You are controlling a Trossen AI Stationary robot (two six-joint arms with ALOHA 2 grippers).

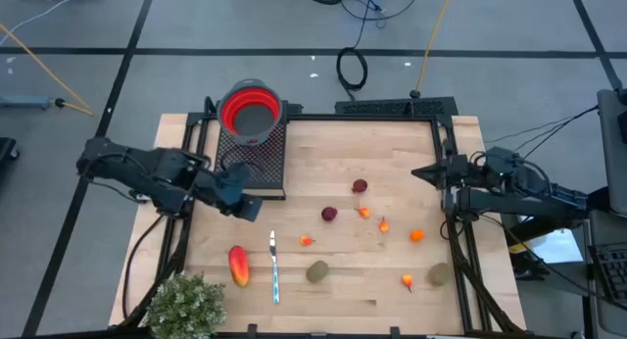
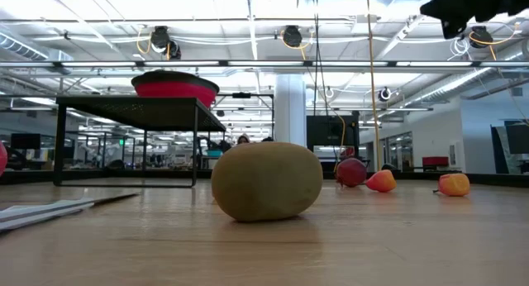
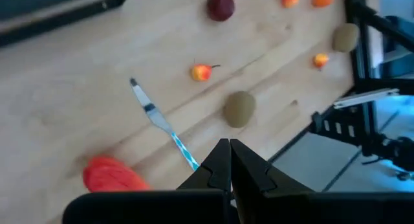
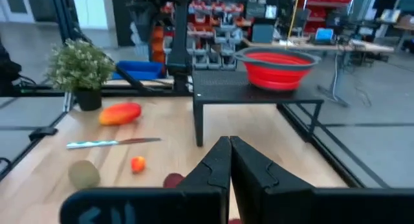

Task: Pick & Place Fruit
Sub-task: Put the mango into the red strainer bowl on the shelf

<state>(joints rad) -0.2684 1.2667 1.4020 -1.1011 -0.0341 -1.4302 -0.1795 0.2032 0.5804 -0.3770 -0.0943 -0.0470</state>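
Wooden table (image 1: pixel 392 182): knife (image 1: pixel 274 268) between fruit (image 1: pixel 238 266)

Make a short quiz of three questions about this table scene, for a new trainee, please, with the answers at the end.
1. True or false: the red bowl sits on the black mesh stand, not on the wooden table.
2. Which thing lies between the red-orange fruit and the nearer kiwi? A) the knife B) the plant C) a dark red ball
3. Fill the gap: the left claw and the right claw both are ____.

Key: 1. True. 2. A, the knife lies between them, while the plant stands at the table's corner and each dark red ball lies farther up. 3. Shut, holding nothing.
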